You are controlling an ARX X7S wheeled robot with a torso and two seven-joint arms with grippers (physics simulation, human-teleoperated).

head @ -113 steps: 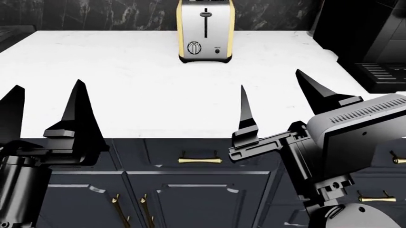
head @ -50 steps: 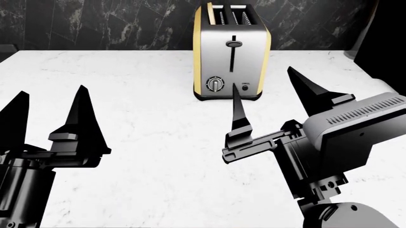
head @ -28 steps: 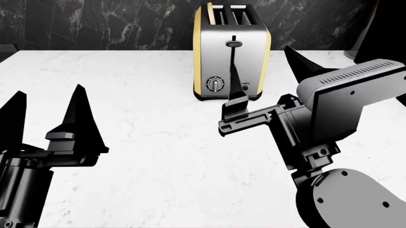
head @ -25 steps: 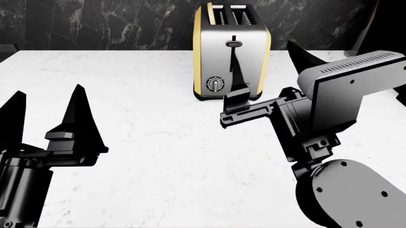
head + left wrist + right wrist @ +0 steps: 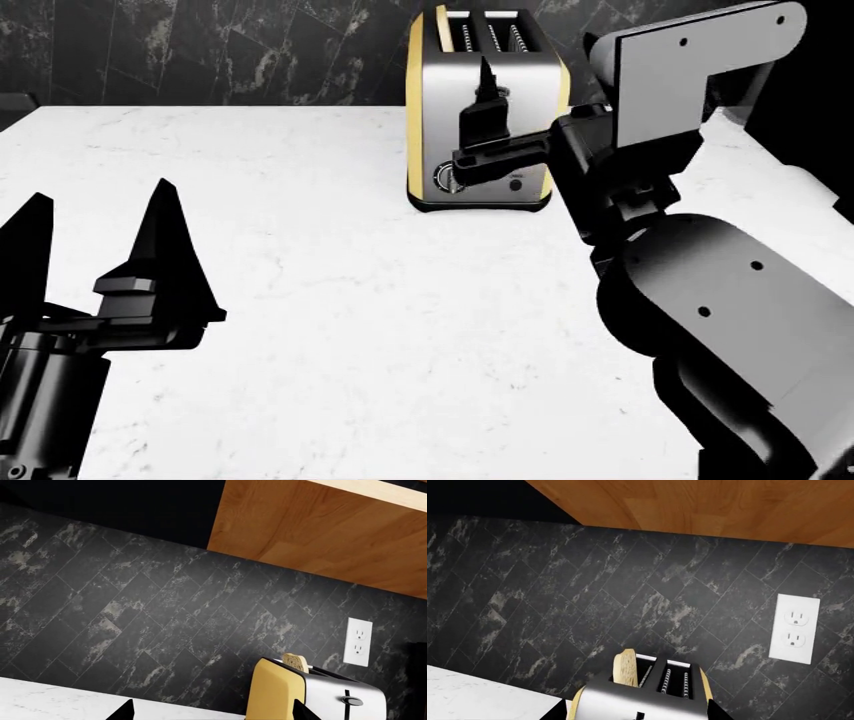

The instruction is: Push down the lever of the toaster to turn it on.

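White marble counter (image 5: 334,300), dark tiled backsplash (image 5: 133,605), yellow toaster (image 5: 487,110), both grippers spread wide

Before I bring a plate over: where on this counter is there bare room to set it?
The white counter is bare between the left gripper and the toaster, and along the backsplash left of the toaster. It is crowded in front of the toaster, where the right gripper and its arm sit.

toaster (image 5: 487,110): brushed silver metal face, glossy yellow sides, black base
countertop (image 5: 347,300): white marble look, smooth, faintly veined
backsplash (image 5: 594,590): dark marbled tile, slight sheen
cabinet (image 5: 694,505): warm wood grain, matt
right gripper (image 5: 534,75): matt black plastic
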